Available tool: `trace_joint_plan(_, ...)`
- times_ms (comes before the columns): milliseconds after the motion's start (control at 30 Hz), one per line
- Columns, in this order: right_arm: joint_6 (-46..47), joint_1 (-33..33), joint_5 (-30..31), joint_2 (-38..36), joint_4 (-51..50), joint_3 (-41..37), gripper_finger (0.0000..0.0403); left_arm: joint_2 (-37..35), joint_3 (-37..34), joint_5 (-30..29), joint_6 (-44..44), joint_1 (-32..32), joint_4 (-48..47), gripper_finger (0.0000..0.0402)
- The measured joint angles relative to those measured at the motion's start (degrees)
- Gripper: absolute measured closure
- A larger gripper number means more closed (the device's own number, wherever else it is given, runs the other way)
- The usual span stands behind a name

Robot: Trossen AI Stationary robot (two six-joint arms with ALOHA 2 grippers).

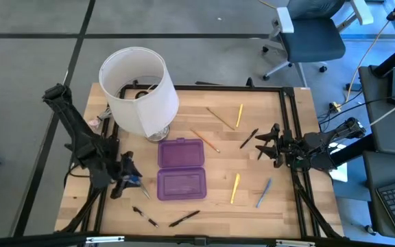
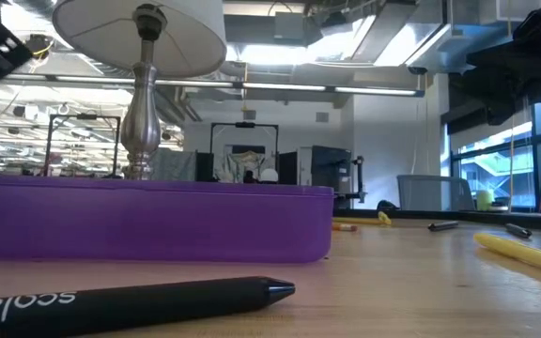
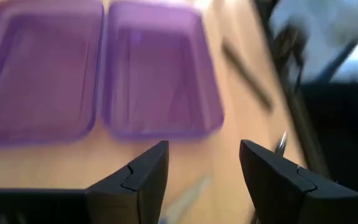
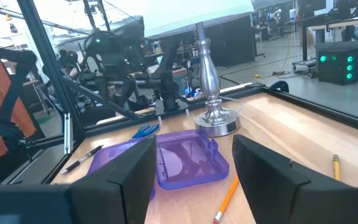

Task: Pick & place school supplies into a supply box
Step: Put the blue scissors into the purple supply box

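Two hands, both open and empty. Left hand (image 1: 130, 180) hovers just beside the open purple supply box (image 1: 181, 169), over blue-handled scissors (image 1: 134, 181). Right hand (image 1: 265, 145) waits on the box's far side, apart from it. Counted around the box: two yellow pencils (image 1: 235, 188), two wooden pencils (image 1: 205, 140), one grey-blue pen (image 1: 263, 193), three dark pens (image 1: 184, 218). White lamp (image 1: 141, 90) stands behind the box. Wooden table (image 1: 280, 213); office chair (image 1: 308, 38) beyond.
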Motion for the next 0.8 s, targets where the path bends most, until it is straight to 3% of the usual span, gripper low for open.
trace_joint_plan(133,0.0,0.0,0.0,0.0,0.0,0.0,0.0188,5.2,5.8,6.9,-0.3,-0.2,-12.5,0.0214)
trace_joint_plan(333,0.5,0.0,0.0,0.0,0.0,0.0,0.0188,10.6,6.6,17.4,-0.4,-0.2,-22.7,0.021)
trace_joint_plan(500,1.7,0.0,0.0,0.0,0.0,0.0,0.0188,14.8,6.6,18.4,-3.1,-0.1,-27.5,0.0212)
trace_joint_plan(800,1.4,0.0,0.0,0.0,0.0,0.0,0.0188,20.6,6.6,18.3,2.2,2.5,-27.7,0.021)
